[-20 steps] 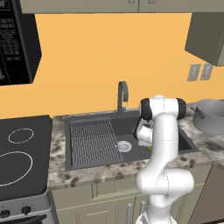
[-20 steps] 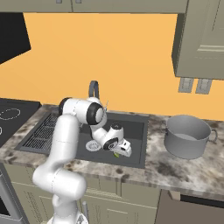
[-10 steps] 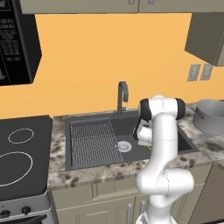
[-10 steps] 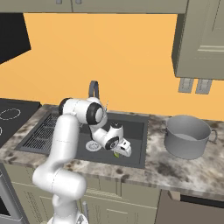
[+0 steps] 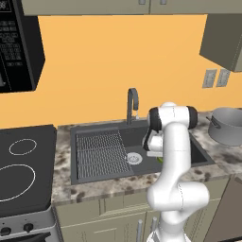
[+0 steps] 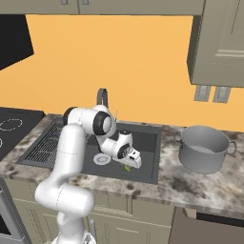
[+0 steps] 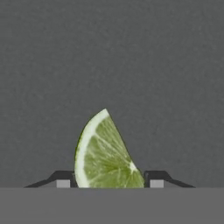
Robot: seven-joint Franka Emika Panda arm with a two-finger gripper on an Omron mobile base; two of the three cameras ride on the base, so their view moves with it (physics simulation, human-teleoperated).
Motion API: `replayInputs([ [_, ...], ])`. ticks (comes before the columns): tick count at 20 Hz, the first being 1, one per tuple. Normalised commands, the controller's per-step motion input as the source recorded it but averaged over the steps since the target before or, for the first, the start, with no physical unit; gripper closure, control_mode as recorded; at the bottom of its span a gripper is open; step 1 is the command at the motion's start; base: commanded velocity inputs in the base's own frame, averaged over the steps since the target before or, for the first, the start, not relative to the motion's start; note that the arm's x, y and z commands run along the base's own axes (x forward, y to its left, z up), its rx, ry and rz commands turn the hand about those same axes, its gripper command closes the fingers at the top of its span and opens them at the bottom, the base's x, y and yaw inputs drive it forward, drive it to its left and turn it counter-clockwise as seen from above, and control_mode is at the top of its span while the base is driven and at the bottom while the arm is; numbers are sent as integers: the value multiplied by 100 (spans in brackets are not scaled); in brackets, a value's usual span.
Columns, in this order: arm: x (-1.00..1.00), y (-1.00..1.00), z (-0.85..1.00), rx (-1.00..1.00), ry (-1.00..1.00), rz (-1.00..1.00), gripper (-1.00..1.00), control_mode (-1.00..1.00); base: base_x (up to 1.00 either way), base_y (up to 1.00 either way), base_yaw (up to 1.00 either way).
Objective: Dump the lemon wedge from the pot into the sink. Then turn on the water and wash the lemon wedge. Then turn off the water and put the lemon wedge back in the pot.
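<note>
— Reaching low into the sink (image 6: 147,175), the gripper (image 7: 109,178) straddles the lemon wedge (image 7: 104,153), a fingertip (image 7: 63,178) on either side; whether it is actually pinched cannot be told.

— Why there?

— Likely for the return trip: the wedge lies on the basin floor, drain (image 5: 134,158) at nine o'clock, and the pot (image 6: 204,148) waits on the counter at three o'clock. The faucet (image 5: 132,103) stands behind.

We have the arm folded forward and down, wrist bent low, with the gripper (image 6: 129,164) pointing downward. Through the hand camera, our two fingertips (image 7: 63,179) stand apart on either side of the lemon wedge (image 7: 105,153), touching or just beside its edges.
</note>
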Motion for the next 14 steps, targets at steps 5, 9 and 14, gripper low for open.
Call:
replayInputs([
  [5,0,0,-41,0,8,0,100,-100,0,0,0],
  [9,0,0,-26,0,7,0,100,-100,0,0,0],
  [14,0,-2,-2,0,1,0,100,-100,0,0,0],
])
